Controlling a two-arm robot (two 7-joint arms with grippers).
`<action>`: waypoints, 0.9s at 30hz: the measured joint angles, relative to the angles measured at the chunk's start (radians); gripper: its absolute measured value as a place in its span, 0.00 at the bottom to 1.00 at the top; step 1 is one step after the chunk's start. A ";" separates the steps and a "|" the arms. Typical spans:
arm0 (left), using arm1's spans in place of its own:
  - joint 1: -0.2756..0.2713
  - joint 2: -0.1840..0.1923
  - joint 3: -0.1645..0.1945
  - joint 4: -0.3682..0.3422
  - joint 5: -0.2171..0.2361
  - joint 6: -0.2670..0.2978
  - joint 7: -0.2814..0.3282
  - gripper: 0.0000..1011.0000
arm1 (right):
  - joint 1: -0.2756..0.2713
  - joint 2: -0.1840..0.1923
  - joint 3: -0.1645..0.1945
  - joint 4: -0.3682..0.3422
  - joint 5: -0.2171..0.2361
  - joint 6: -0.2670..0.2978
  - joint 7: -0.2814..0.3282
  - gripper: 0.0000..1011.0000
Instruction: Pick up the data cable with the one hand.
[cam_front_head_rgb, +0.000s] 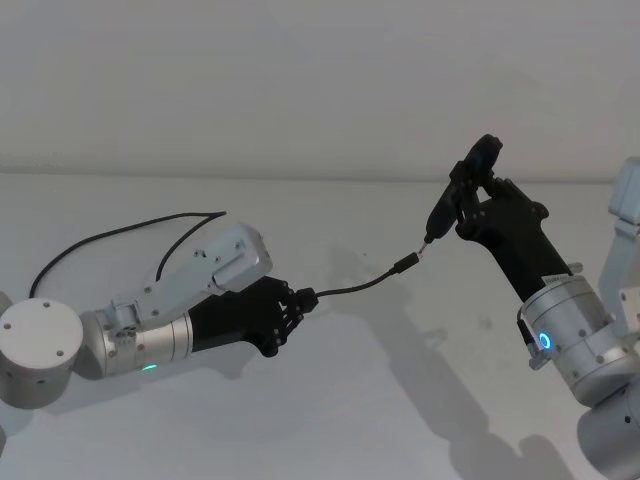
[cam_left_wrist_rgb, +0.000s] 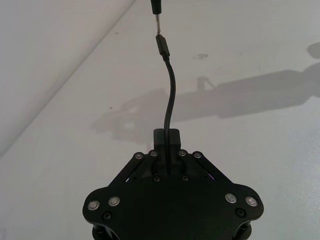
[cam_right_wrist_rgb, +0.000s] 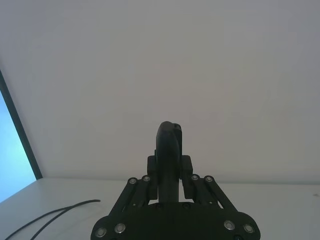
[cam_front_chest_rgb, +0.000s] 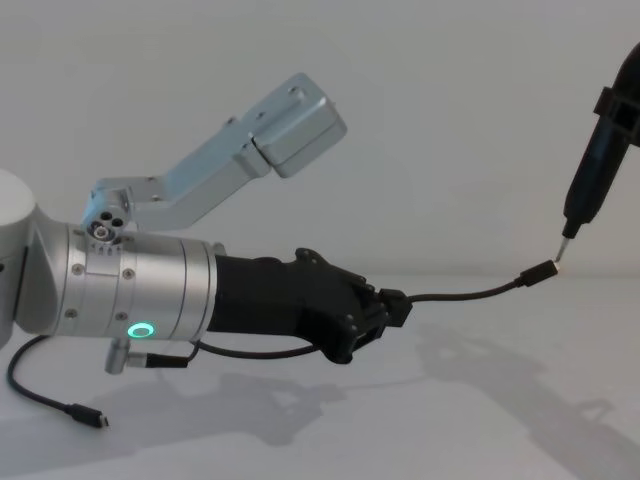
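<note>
Cable check: the data cable (cam_front_head_rgb: 355, 286) is thin, black and rubbery, with a small black plug (cam_front_head_rgb: 405, 264) at its free end. It arcs up through the centre of the head view, clear of the white table (cam_front_head_rgb: 400, 400). The cable is pinched in the left gripper (cam_front_head_rgb: 296, 305), lower left of centre, fingers (cam_left_wrist_rgb: 166, 137) closed tight on the cord near the plug end. In the left wrist view the cord rises from between the fingers to the plug at top centre. The right gripper (cam_front_head_rgb: 470, 205), upper right of the head view, is closed around a slim black stick tool (cam_front_head_rgb: 440, 215) with a metal pin; the pin tip sits at the plug, touching or just short of it, can't tell which. In the chest view, the cable's other end with a tiny plug (cam_front_chest_rgb: 95, 420) trails under the left arm at lower left.
</note>
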 joint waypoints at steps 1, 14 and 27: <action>0.000 0.000 0.000 0.000 0.000 0.000 0.000 0.05 | 0.001 0.000 0.000 0.002 -0.001 0.001 0.000 0.27; 0.000 0.000 0.000 0.000 0.000 0.000 0.000 0.05 | 0.008 -0.003 -0.002 0.009 -0.005 0.002 0.001 0.27; 0.000 0.000 0.000 0.000 0.000 0.000 0.000 0.05 | 0.010 -0.004 -0.002 0.012 -0.007 0.003 0.001 0.27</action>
